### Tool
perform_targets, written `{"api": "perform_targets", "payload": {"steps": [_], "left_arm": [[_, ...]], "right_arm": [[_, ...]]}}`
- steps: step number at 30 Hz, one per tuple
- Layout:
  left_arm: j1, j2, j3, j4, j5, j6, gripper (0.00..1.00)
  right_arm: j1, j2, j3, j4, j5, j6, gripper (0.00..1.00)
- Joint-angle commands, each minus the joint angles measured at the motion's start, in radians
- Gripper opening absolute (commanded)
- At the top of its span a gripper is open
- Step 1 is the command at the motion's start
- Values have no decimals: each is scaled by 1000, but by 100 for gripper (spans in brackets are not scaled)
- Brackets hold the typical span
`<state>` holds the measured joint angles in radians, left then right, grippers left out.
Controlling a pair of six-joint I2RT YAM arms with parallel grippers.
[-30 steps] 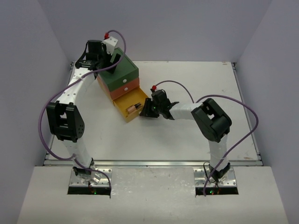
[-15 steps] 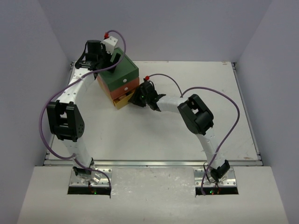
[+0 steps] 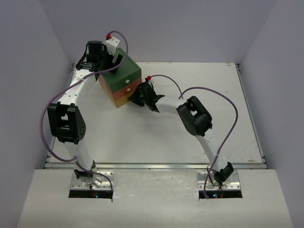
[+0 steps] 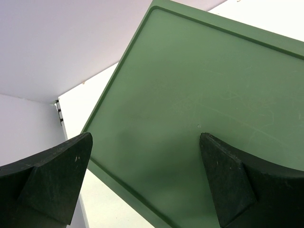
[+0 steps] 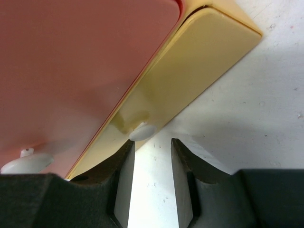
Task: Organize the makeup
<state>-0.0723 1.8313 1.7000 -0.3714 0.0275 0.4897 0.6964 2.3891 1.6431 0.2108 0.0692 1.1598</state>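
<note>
No makeup shows in any view; it is hidden or out of sight. The drawer chest (image 3: 124, 75) stands at the back left with its yellow bottom drawer (image 5: 190, 71) pushed in. My right gripper (image 3: 136, 99) is low on the table at the drawer front. In the right wrist view the right gripper (image 5: 153, 142) has its jaws a little apart and empty, and the left fingertip (image 5: 124, 156) touches the drawer's white knob (image 5: 141, 131). My left gripper (image 3: 117, 59) hovers wide open and empty over the chest's green top (image 4: 199, 80).
The orange middle drawer (image 5: 71, 61) with its white knob (image 5: 26, 161) is shut above the yellow one. The chest stands close to the left wall (image 3: 28, 71) and the back wall. White table (image 3: 190, 137) stretches right and in front of the chest.
The yellow drawer, open with a brown tube inside, has been pushed shut. My right gripper moved left and back with it against the chest. The left arm has not moved.
</note>
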Motion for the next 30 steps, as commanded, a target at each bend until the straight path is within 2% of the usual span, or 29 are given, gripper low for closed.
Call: {"api": "perform_targets", "payload": {"steps": [1,4,7,9,11,14,16,18,20,22,23,26,28,30], "left_arm": [[5,37,-5,-115,21,16,97],[5,50,46,-120,9,7,98],[5,61,98,-134,19,-3,98],[5,71,182,-171,39,-4,98],[5,70,253,-200,46,-11,98],[6,49,330,-227,45,-40,99],[6,17,383,-266,42,-62,99],[10,-10,395,-291,17,-71,99],[39,-103,354,-308,-69,-87,100],[105,-191,266,-293,-108,-101,100],[142,-227,226,-285,-117,-105,100],[277,-317,92,-291,-95,-135,100],[359,-386,-48,-294,-74,-148,100],[392,-465,-207,-266,-69,-140,100]], "right_arm": [[-33,-102,-75,140,116,-39,39],[-39,-232,-262,209,131,-112,43],[-82,-394,-384,228,12,-202,53],[-119,-566,-485,207,-123,-332,70],[-151,-716,-566,86,-150,-477,99],[-272,-884,-616,-174,-196,-560,99],[-428,-958,-640,-340,-313,-576,99],[-554,-1002,-652,-436,-387,-619,99],[-713,-1078,-673,-539,-353,-650,99],[-832,-1156,-718,-560,-256,-620,99],[-868,-1186,-737,-560,-225,-620,99],[-869,-1242,-780,-560,-132,-640,99],[-867,-1272,-822,-557,-117,-599,99],[-867,-1287,-852,-541,-124,-580,99]]}}
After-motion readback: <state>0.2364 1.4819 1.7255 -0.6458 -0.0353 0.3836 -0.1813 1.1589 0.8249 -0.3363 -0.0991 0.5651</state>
